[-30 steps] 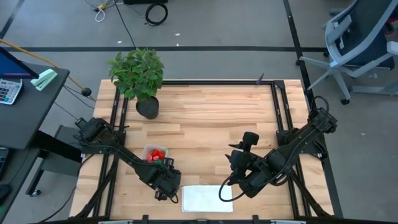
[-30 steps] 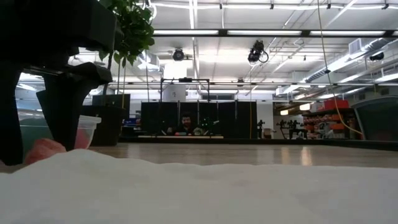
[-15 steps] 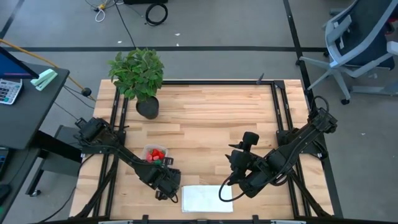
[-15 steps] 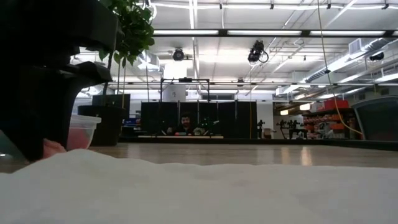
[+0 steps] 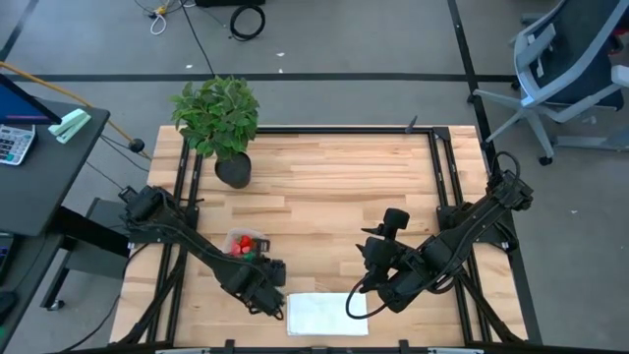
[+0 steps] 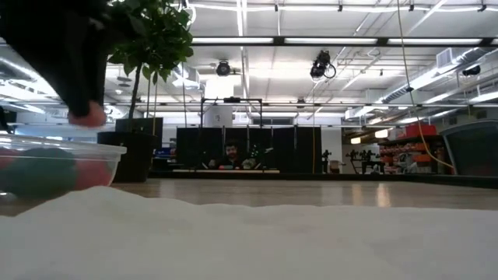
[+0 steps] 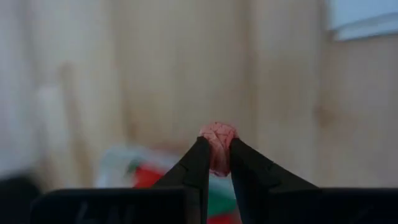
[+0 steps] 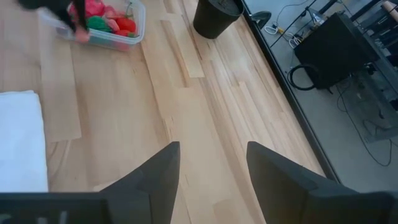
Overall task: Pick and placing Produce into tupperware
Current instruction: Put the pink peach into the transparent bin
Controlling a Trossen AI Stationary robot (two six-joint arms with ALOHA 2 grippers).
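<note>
A wooden desk [image 5: 334,197] is seen from above, flanked by two dark arms. The left hand [image 7: 215,163] is pressed together on a small pink, bumpy piece of produce [image 7: 217,139], which is pinched between the two dark fingertips [image 7: 200,154]; in the low view the same pink piece [image 6: 85,117] is seen at the tip of the dark hand, lifted above the rim of the tupperware [image 6: 78,155] and clear of the desk surface. In the high view the left hand [image 5: 257,278] is placed near the front edge of the desk, just beside the tupperware [image 5: 245,243] and close to the left end of a flat white sheet [image 5: 327,315]. The clear tub is shown to contain red, pink and green pieces [image 8: 107,22], and it lies on the left half of the desk, in front of a potted plant [image 5: 221,123] in a dark pot. The right hand [image 8: 208,163] is spread, with a wide gap between its two fingers and nothing between them; it is held over bare wood at the front right of the desk [image 5: 378,285], just beside the right end of the white sheet [image 8: 22,140]. In the room beyond the desk a seated person [image 6: 231,153] is visible in the low view.
</note>
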